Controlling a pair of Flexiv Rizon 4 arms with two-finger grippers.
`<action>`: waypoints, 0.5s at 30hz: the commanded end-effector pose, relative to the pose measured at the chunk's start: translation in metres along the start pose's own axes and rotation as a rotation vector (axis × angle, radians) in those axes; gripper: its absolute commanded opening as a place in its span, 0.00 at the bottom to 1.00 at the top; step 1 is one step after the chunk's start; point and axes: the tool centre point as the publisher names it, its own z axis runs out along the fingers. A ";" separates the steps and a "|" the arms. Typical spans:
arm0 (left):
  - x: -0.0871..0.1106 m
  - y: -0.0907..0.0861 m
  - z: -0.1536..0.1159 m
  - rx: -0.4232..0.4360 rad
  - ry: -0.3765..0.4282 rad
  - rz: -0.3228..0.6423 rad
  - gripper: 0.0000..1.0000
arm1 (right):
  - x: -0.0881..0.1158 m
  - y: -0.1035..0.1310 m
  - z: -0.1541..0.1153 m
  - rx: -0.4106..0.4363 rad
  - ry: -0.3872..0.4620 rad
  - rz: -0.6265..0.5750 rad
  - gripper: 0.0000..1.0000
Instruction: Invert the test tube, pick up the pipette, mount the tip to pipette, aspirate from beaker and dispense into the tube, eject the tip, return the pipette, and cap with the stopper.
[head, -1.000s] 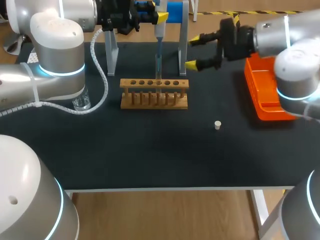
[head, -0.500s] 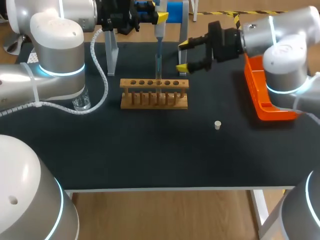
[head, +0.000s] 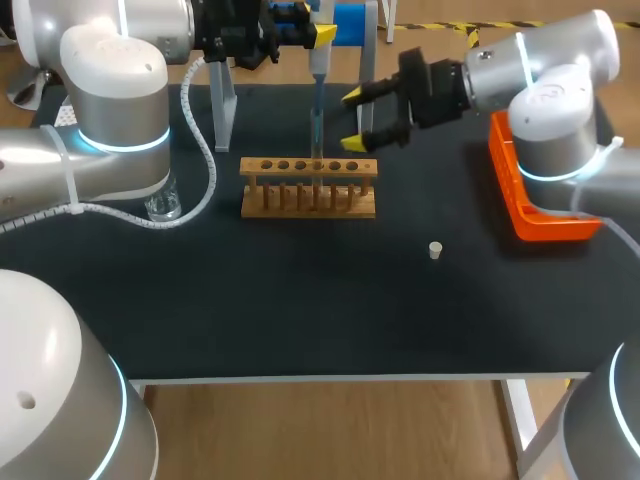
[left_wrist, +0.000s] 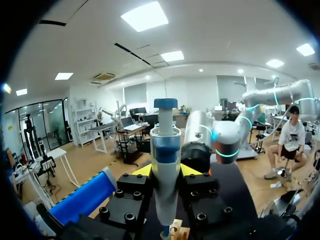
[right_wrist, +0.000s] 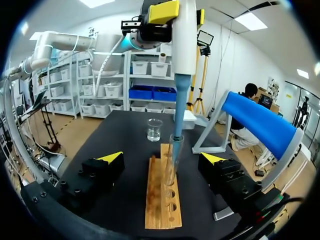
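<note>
While both arms hang over surface's (head: 300, 300) far half, orange tray (head: 530, 205) sits at right edge. Wooden rack (head: 308, 190) mid-surface toward far edge. Left fingers (head: 324, 34) clamp pipette (head: 318, 62) from 2 sides, upright above rack. Right fingers (head: 352, 95) spread wide, empty, at rack's end nearest right edge. Beaker (head: 163, 205) near left edge. Test tube (right_wrist: 172, 160) upright in rack, pipette tip at its mouth. Stopper (head: 435, 250) lies apart, nearer front edge.
</note>
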 end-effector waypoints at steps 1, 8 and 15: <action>-0.001 0.000 0.000 0.002 0.001 0.001 0.00 | -0.007 -0.005 0.010 -0.003 0.028 -0.005 1.00; -0.001 0.000 0.000 0.002 0.001 0.001 0.00 | -0.013 -0.012 0.022 0.001 0.082 -0.026 1.00; -0.001 0.000 0.000 0.002 0.001 0.001 0.00 | -0.019 -0.017 0.034 0.024 0.144 -0.048 1.00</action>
